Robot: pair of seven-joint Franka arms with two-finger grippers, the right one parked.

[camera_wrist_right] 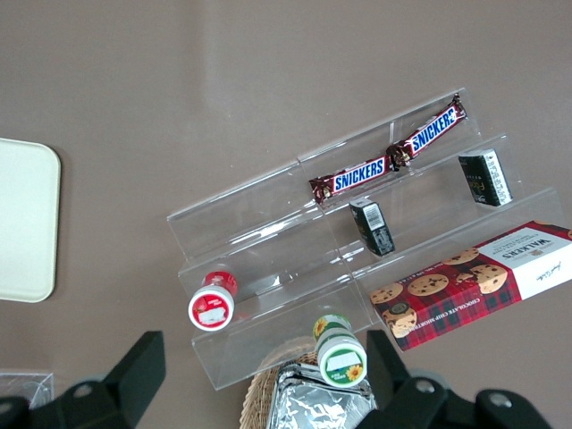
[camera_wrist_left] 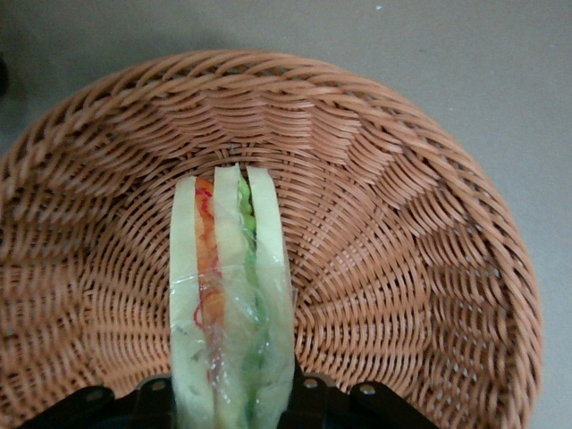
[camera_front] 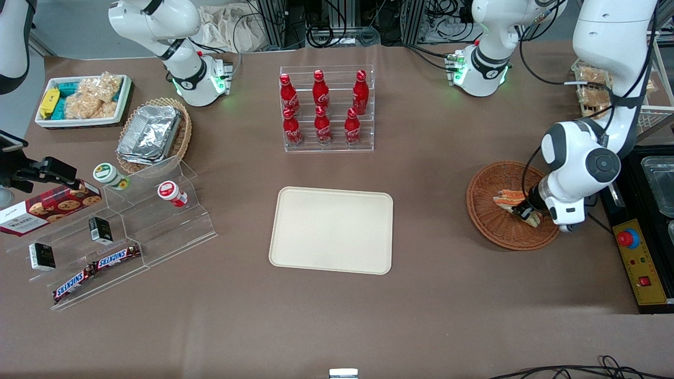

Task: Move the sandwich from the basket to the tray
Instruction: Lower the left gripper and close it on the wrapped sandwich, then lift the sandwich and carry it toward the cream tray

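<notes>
The sandwich is a wrapped triangular wedge with orange, red and green filling, lying in the round reddish-brown wicker basket toward the working arm's end of the table. My left gripper is down in the basket, shut on the sandwich's wide end. In the left wrist view the sandwich fills the gap between my gripper's black fingers, with its point toward the basket's wall. The sandwich stays low in the basket. The cream tray lies bare at mid-table and also shows in the right wrist view.
A clear rack of red cola bottles stands farther from the front camera than the tray. A yellow control box with a red button lies beside the basket at the table's end. A clear stepped shelf with snacks stands toward the parked arm's end.
</notes>
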